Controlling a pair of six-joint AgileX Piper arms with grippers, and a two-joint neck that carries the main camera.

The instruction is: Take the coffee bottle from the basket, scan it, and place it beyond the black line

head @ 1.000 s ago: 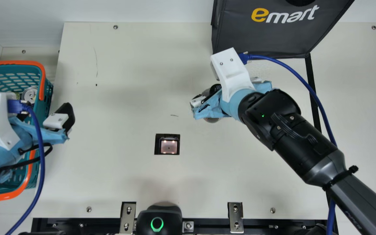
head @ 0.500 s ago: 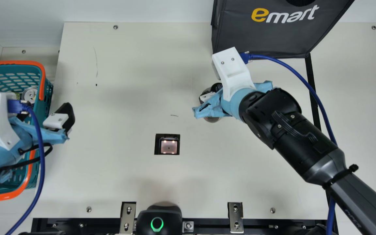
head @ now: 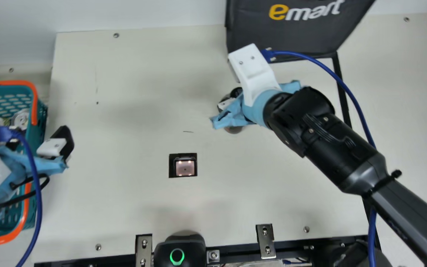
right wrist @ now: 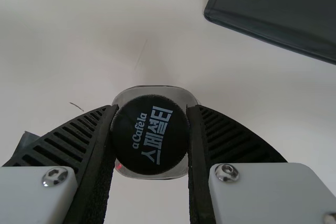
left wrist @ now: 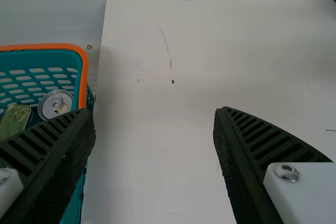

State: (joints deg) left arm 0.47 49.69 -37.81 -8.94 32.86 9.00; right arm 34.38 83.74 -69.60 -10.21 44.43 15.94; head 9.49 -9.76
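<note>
Currently, the scanner window (head: pixel 185 167) lies in the near half of the bench (head: pixel 124 204). Beyond it, toward the left arm, the left jaws (left wrist: pixel 154 114) stand wide apart, grasping nothing, one finger over the basket (left wrist: pixel 82 77) and the other over the bench. Caution: lowering or swinging this arm could snag the basket rim.

The right jaws (right wrist: pixel 152 111) are closed to cap width, pads against both sides of the black cap of the bottle (right wrist: pixel 150 135). The bottle appears upright, between the window and the black line (head: pixel 344 105); base contact with the bench cannot be determined. Caution: a grip this high on a round cap may let the body swing or slip. A code facing away from the window may not read. Farther off, the bag (head: pixel 284 33) could be struck if the transfer path runs too far out.
</note>
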